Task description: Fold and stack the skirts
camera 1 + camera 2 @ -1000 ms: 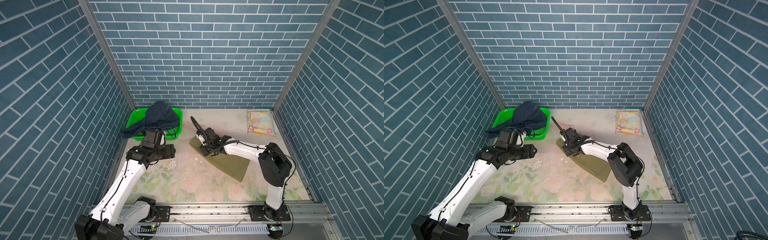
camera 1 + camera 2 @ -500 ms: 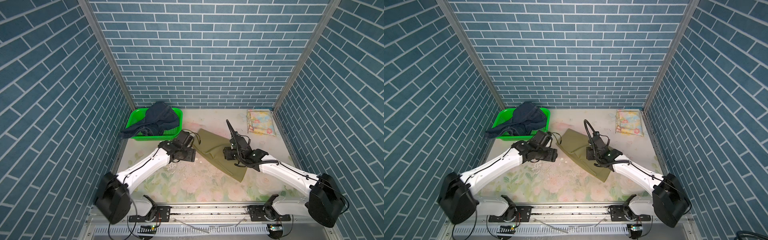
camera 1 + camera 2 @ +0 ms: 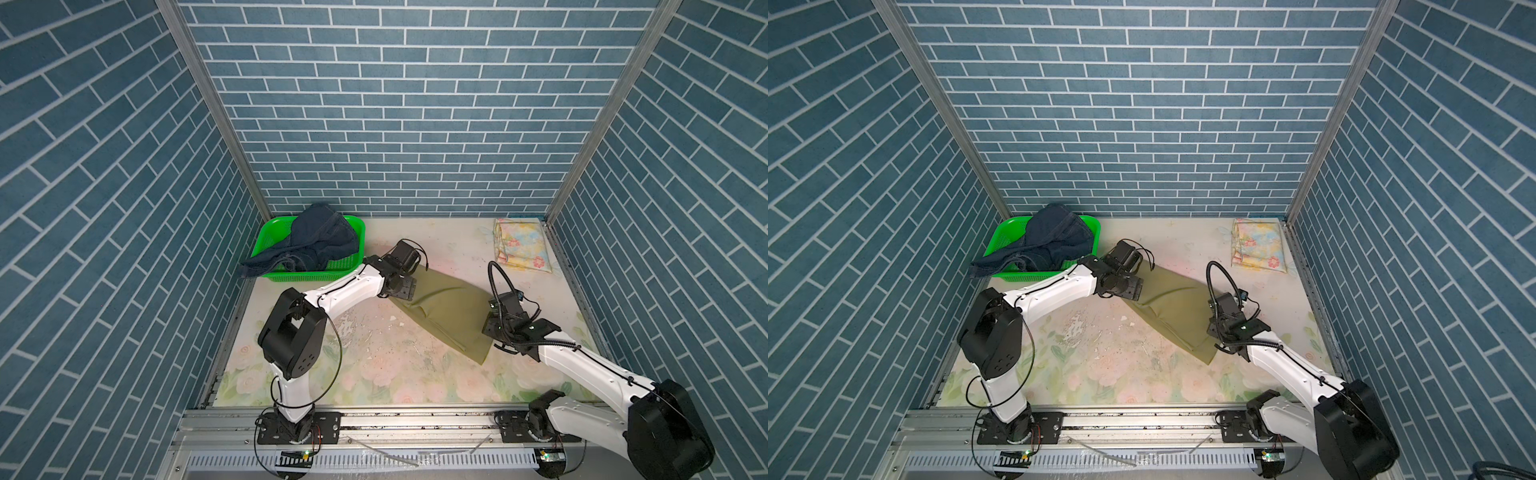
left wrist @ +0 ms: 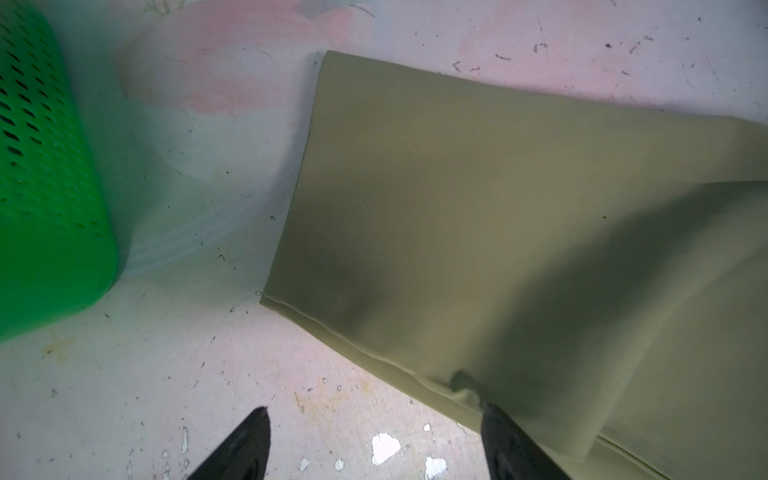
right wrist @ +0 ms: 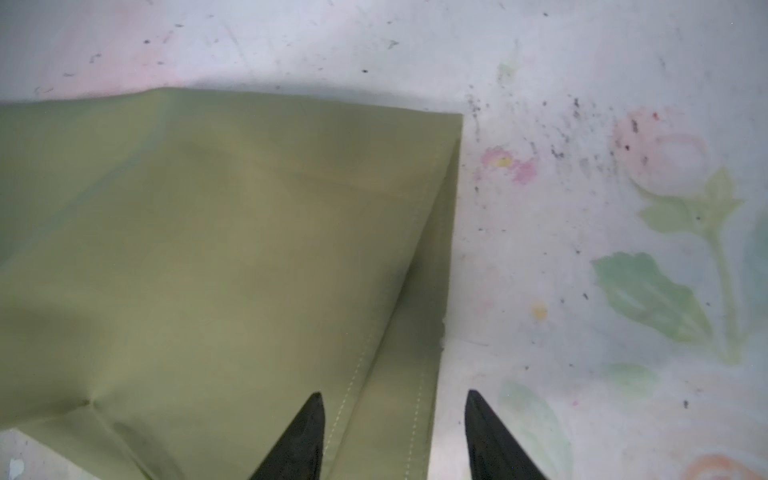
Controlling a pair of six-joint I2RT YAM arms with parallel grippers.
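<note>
Both open: left gripper (image 4: 374, 411) & right gripper (image 5: 392, 399) are hovering at opp. ends of olive skirt (image 3: 449, 307), lying on counter (image 3: 374, 353) just beside green basket (image 3: 316, 272); denim skirt (image 3: 320, 241) is draping over basket, floral skirt (image 3: 521, 245) well apart.

The left arm (image 3: 345, 291) rises from its base at the near left to a bent elbow. From there its white forearm runs far and right toward the middle of the scene, with the wrist tipped down. Its jaws stand wide apart, fingertips (image 4: 249, 444) pointing down. The right arm (image 3: 582, 365) stretches low from the near right corner, reaching far and left. Its jaws are parted too, less widely, fingertips (image 5: 303, 436) down.
</note>
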